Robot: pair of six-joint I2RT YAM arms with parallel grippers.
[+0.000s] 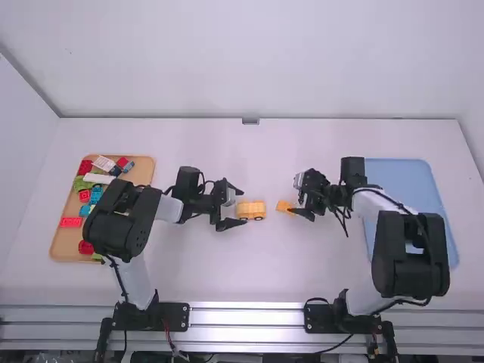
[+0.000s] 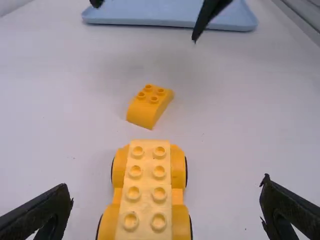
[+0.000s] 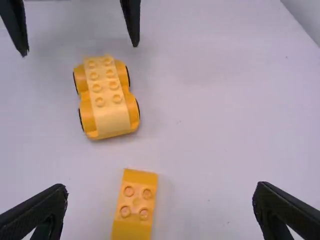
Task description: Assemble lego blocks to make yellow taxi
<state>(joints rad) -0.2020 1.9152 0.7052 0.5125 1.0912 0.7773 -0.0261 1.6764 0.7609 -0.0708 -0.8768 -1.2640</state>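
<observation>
Toy car: upright on its wheels on the white table, a pale strip with two rows of studs along its top. It lies at the mouth of the left gripper; the left wrist view puts it between that gripper's fingers, which are spread wide and stand clear of its sides. Left grip empty.

Small yellow block: on the table near the car, to its right, four studs on top, sloped face toward the car. It lies at the mouth of the right gripper. Right wrist view: those fingers are also wide apart, one on either side of the block, with a gap to each. Right grip empty.

Surroundings: orange tray of mixed bricks well left of the car, partly covered by the left arm. Blue tray well right of the car, partly covered by the right arm. The right gripper stands between car and blue tray.

Arm pose: left forearm points at the car from the left, right forearm from the right. The grippers face each other across car and block.
</observation>
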